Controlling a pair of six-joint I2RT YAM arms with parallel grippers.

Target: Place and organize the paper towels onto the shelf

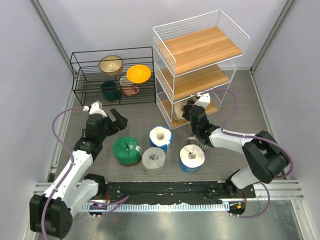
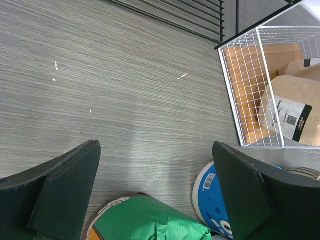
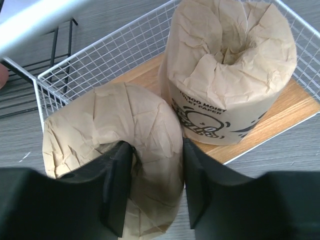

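Note:
The white wire shelf (image 1: 202,47) stands at the back right with three wooden boards. My right gripper (image 3: 157,150) is opening around the wall of a tan paper towel roll (image 3: 115,130), one finger in its core, at the front edge of the bottom tier (image 3: 295,107). A second tan roll (image 3: 230,65) stands upright on that board. The green roll (image 1: 126,150), the grey roll (image 1: 153,160) and two blue-wrapped white rolls (image 1: 161,138) (image 1: 192,158) stand on the table. My left gripper (image 2: 156,147) is open and empty above the green roll (image 2: 150,220).
A low black wire rack (image 1: 112,52) at the back left holds a tan bowl (image 1: 111,64), an orange bowl (image 1: 138,74) and two mugs. A ribbed pale object (image 1: 197,142) lies under my right arm. The shelf's wire side (image 2: 250,85) is right of my left gripper.

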